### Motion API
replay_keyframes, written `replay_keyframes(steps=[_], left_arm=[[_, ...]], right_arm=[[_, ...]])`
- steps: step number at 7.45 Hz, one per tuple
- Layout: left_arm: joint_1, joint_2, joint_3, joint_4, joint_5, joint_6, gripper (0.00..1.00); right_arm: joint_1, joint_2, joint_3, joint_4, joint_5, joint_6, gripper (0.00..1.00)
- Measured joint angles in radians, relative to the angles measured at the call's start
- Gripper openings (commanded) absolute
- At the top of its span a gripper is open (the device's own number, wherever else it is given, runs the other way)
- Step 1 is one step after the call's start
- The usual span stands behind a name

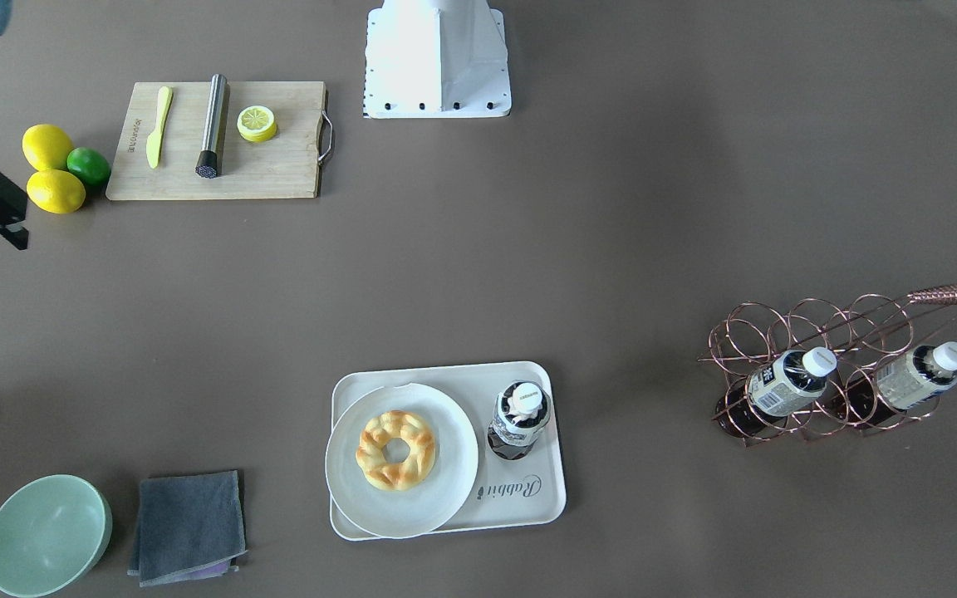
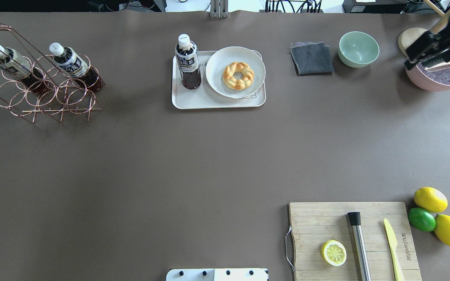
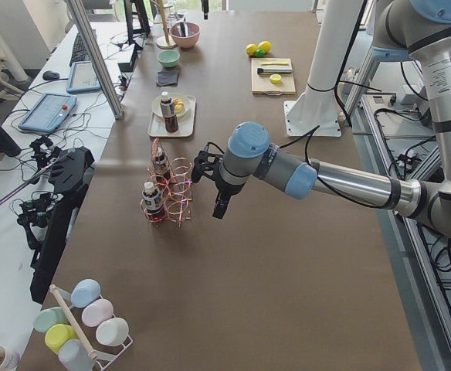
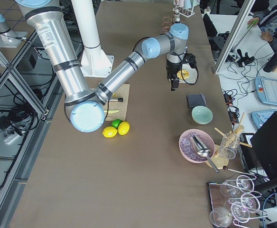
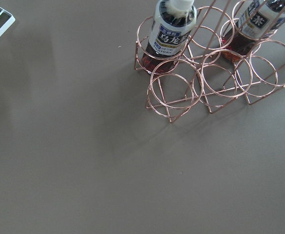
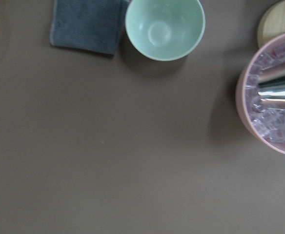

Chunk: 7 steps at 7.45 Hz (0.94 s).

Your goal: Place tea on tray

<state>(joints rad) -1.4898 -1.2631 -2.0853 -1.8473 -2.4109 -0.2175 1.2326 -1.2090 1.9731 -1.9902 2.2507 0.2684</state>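
Tea on the tray: the tea (image 2: 188,62) stands upright at one end of the tray (image 2: 201,102), just beside the plate (image 2: 214,74). The left hand (image 3: 218,202) and right hand (image 2: 418,52) hang well apart from it. The fingers of each are apart. In our judgement, the tall bottle could topple if anything knocks the tray.

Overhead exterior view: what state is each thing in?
tea, upright on tray, capped
tray, holds tea and plate
plate, holds braided bread ring
wire rack, two capped bottles slotted in
grey cloth, folded
green bowl, upright, empty
lemon half, cut face up on cutting board
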Motion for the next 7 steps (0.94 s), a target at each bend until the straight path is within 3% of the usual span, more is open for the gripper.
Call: replay_keyframes(steps=[1,3,7], left_arm=[[0.0,0.0,0.004,0.001,0.002,-0.013,0.97],[0.005,-0.001,0.046,0.0,0.009,-0.032,0.97],[-0.057,-0.023,0.226,-0.019,0.01,0.027,0.97]], right_arm=[[0.084,-0.096,-0.026,0.001,0.007,-0.199,1.0],[0.255,-0.207,-0.168,0.019,0.028,-0.543,1.0],[0.4,-0.364,-0.337,0.244,0.065,-0.688,1.0]])
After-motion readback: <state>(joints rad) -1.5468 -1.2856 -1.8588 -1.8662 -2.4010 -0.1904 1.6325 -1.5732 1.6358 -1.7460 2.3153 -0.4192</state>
